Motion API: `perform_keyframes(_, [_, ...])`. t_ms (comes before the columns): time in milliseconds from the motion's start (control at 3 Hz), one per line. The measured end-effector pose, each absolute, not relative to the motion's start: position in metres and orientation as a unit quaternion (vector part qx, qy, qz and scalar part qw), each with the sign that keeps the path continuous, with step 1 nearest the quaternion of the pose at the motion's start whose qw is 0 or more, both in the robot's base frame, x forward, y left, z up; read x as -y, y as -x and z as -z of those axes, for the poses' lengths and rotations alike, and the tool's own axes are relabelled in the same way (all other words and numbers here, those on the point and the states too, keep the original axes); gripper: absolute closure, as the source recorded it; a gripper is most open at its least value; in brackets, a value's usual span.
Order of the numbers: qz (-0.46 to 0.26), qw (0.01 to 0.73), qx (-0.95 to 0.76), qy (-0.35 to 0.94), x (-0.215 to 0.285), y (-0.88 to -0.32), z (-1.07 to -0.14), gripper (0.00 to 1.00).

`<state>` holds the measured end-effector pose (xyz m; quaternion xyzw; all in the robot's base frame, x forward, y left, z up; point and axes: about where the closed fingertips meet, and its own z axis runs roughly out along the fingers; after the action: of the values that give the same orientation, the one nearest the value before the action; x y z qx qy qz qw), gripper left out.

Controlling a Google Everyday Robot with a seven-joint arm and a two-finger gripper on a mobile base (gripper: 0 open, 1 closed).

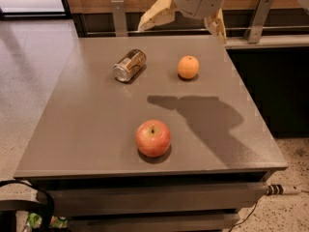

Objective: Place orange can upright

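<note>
With my gripper (181,32) hanging over the far edge of the grey table (87,129), I see an orange fruit (188,67) close beneath it and a red apple (153,138) well apart, near the front edge.
</note>
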<state>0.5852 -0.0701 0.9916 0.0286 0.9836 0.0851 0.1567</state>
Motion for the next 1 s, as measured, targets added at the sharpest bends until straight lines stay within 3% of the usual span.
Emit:
perform_keyframes(333, [-0.084, 0.185, -0.979, -0.029, 0.058, -0.601, -1.001, 0.0])
perform_keyframes(1000, [-0.1, 0.147, -0.983, -0.052, 0.038, -0.629, -0.989, 0.0])
